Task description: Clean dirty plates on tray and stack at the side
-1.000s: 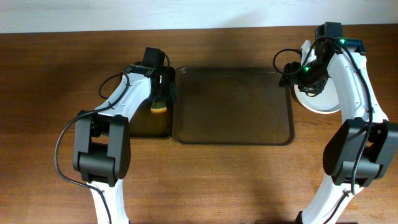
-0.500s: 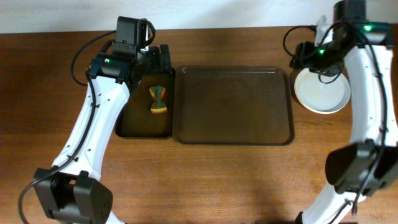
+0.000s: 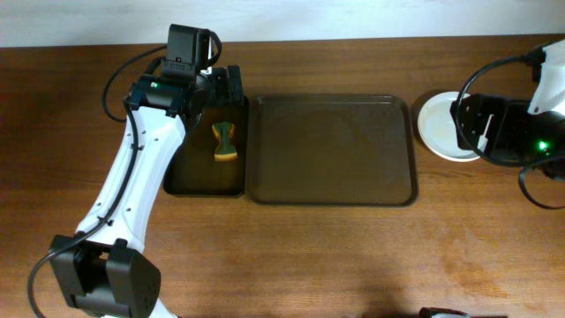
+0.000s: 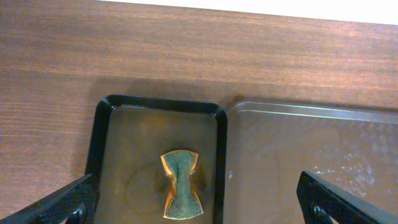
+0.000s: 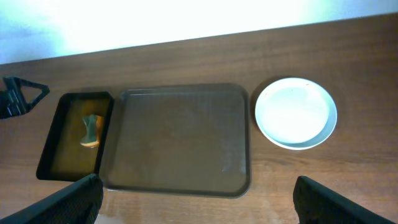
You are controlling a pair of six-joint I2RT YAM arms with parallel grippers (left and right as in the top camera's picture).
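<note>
A white plate (image 3: 435,125) sits on the table right of the large brown tray (image 3: 331,199); the tray holds no plates. It also shows in the right wrist view (image 5: 296,113). A yellow-green sponge (image 3: 226,143) lies in the small black tray (image 3: 177,181). My left gripper (image 3: 229,87) is open and empty, raised above the far end of the small tray; the sponge (image 4: 180,183) lies below, between its jaws. My right gripper (image 3: 468,128) is open and empty, held high over the plate's right part, hiding that edge.
The large tray (image 5: 180,140) and small tray (image 5: 46,155) stand side by side at mid-table. Bare wood table (image 3: 309,265) runs along the front. The left arm's tip (image 5: 18,99) shows at the far left of the right wrist view.
My left gripper has lifted off the sponge, leaving it in the small tray, then held still. My right arm has pulled back from the plate to the right and risen.
</note>
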